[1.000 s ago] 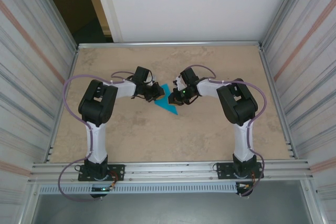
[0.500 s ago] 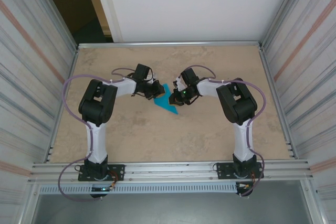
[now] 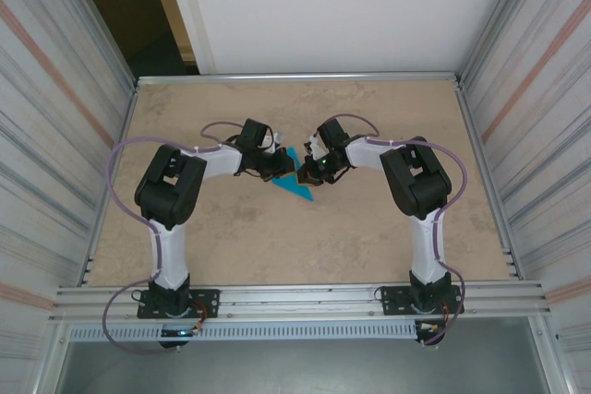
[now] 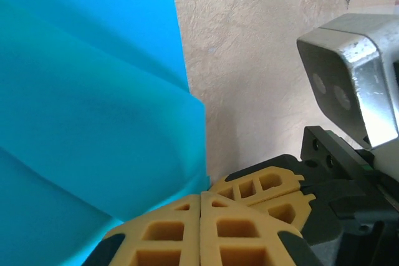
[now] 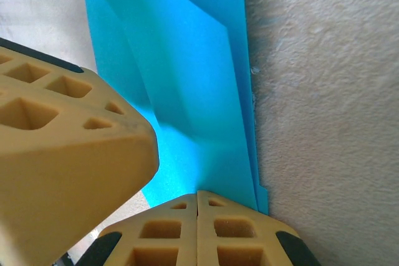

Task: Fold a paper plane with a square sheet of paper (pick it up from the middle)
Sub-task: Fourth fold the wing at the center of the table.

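Beige counter (image 3: 231,246) sits between ribbed walls (image 3: 55,136). Near its middle is the blue plane (image 3: 297,189), sharp point toward the near right. Left pincer (image 3: 280,169) is pressed together, touching the plane's middle from the left. Right pincer (image 3: 303,173) presses on it from the right. Their tips are just beside each other.

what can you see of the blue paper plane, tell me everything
The paper plane is thin, bright cyan paper, part-folded into a pointed wedge with layered flaps and soft creases. It is at the middle of the table, sharp tip toward the near right. The shut left gripper and shut right gripper meet its edges from either side; a pinch isn't clear.
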